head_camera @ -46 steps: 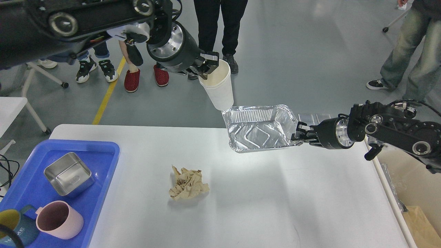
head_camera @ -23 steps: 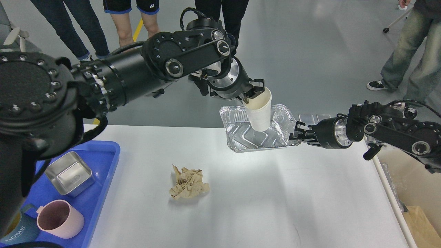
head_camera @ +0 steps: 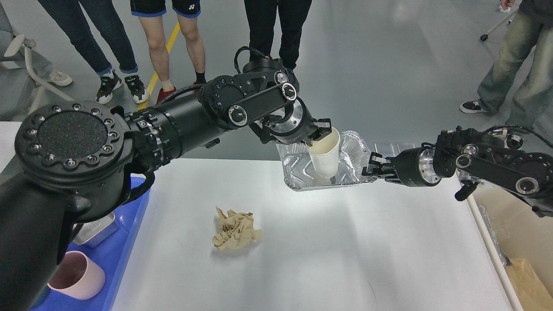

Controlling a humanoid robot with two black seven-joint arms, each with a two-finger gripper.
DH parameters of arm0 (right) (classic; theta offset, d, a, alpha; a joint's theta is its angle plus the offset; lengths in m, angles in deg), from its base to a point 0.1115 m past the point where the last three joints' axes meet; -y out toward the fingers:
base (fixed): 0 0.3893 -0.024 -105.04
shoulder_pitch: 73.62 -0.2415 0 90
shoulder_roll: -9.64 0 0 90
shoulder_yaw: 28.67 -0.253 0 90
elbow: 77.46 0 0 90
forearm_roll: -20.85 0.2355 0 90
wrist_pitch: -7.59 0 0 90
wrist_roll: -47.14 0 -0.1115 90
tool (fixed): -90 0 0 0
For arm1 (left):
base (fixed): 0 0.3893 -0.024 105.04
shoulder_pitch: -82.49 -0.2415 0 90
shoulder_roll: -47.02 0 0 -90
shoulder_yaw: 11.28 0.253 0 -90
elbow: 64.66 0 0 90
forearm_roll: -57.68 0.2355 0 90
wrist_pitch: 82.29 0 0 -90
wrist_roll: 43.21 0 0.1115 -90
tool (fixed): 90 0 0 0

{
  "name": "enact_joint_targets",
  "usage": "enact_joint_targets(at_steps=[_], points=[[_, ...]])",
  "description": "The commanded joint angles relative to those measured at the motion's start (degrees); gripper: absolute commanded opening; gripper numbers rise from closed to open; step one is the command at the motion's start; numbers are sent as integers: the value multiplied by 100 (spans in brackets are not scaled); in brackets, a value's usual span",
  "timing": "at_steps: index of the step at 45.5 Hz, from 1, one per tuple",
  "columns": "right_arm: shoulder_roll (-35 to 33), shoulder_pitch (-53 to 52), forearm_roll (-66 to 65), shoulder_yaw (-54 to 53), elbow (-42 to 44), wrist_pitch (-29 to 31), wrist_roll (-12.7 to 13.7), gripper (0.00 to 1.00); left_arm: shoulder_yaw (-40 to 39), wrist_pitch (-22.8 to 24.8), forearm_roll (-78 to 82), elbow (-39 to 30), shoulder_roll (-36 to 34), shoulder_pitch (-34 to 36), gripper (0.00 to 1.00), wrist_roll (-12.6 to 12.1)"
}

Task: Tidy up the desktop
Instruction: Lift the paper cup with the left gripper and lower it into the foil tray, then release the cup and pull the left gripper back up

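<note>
Down went the paper cup [head_camera: 325,155] into the foil tray [head_camera: 350,166], still pinched at its rim by the left gripper [head_camera: 317,131]. Clamped on the tray's edge, the right gripper [head_camera: 372,169] held it above the desktop [head_camera: 345,242], probably to carry both away together.

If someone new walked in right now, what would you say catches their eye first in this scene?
Most striking is the left gripper holding a white paper cup inside a shiny foil tray, which the right gripper grips by its edge at the far side of the desktop. Next, a crumpled brown paper ball lies alone mid-table. A blue tray with a pink mug sits at near left.
</note>
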Motion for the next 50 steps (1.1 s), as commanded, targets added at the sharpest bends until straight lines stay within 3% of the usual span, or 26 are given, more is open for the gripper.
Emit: enact_joint_targets(at_steps=[1,5,10,22,31,41,50], points=[[2,0,0,-3,0,0,0,0,-21,-225,28,-8,-1,-128,6,168],[2,0,0,-3,-8,0,0,0,-30,-348,19,-8,8,-181,8,379],[11,0,0,-3,-8,0,0,0,-30,-419,-7,-8,8,-199,18,607],[-15,-9,0,-3,-52,0,0,0,-30,-533,-33,-16,8,-199,47,599],[-24,-9,0,-3,-61,0,0,0,-30,-533,-42,-16,8,-173,51,599],[-24,0,0,-3,-61,0,0,0,-74,-489,-60,-16,-1,100,66,634],[-42,-9,0,-3,-87,0,-9,0,-495,-331,-60,-60,-124,355,92,643]])
